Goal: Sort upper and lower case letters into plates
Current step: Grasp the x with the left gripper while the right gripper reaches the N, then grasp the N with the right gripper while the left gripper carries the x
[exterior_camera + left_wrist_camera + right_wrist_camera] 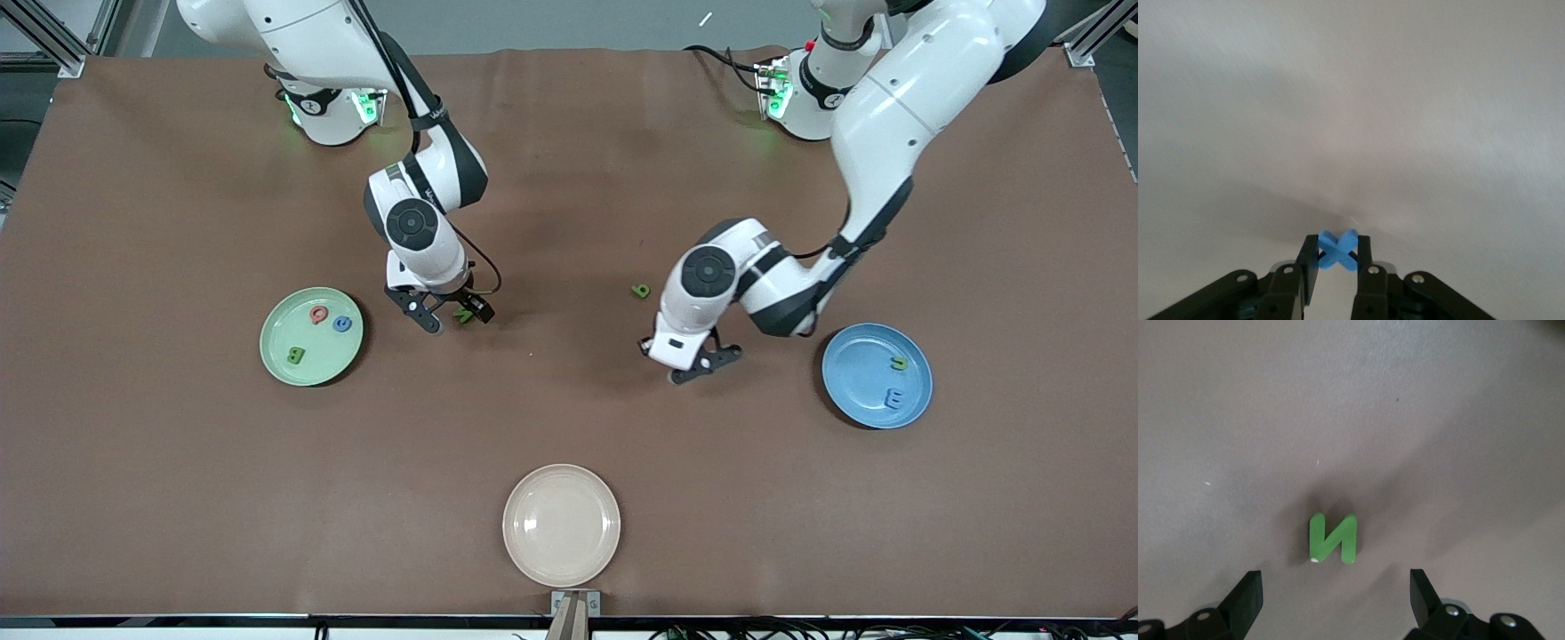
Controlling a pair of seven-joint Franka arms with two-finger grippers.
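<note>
Two plates took my sorted letters: the mint green plate (pixel 311 336) sat toward my right arm's end of the table and carried a red letter (pixel 319 314), a small blue letter (pixel 342 324) and a green block letter (pixel 296 356), while the blue plate (pixel 877 375) sat toward my left arm's end with a green letter (pixel 899 363) and a pale blue letter (pixel 894 399). My left gripper (pixel 1337 252) had its fingers clamped on a blue X (pixel 1337 249), pinching it across the middle so the crossing arms stuck out past the pads and it could not twist loose; I held it low over bare table beside the blue plate, which I judged was where it would go. My right gripper (pixel 1336 587) hung over a green N (pixel 1333 538) with its fingers spread wide, one on each side of the letter and neither touching it, because I wanted the N centred between them before closing. That N lay flat on the brown table (pixel 569 418) just beside the green plate. One more green letter (pixel 640 291) waited mid-table, unsorted. A cream plate (pixel 561 524) sat nearest the front camera, with nothing on it.
</note>
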